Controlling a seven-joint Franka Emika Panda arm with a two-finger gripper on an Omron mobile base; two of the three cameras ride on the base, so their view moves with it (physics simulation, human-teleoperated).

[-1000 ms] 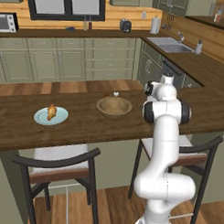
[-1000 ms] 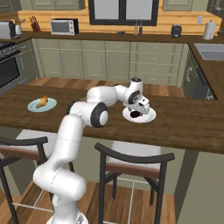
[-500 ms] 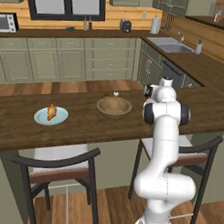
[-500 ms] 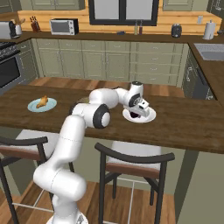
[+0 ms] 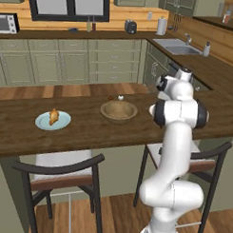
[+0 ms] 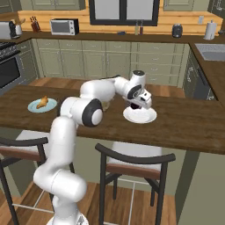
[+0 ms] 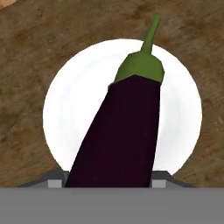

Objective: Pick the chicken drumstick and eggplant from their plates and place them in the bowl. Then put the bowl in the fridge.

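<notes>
My gripper hangs over a white plate on the wooden counter, shut on the eggplant. In the hand view the dark purple eggplant with its green cap and stem runs up from between the jaws, with the white plate behind it. I cannot tell whether it still touches the plate. The chicken drumstick lies on a pale blue plate at the counter's left. The tan wooden bowl stands between the two plates, left of the arm. The fridge is out of view.
Two dark bar stools stand at the counter's near edge. Behind it run green-grey cabinets, a sink, a microwave and a stove at the far left.
The jaws have closed from wide open onto the eggplant over the white plate. The arm has risen and shifted; the drumstick and the bowl stay put.
</notes>
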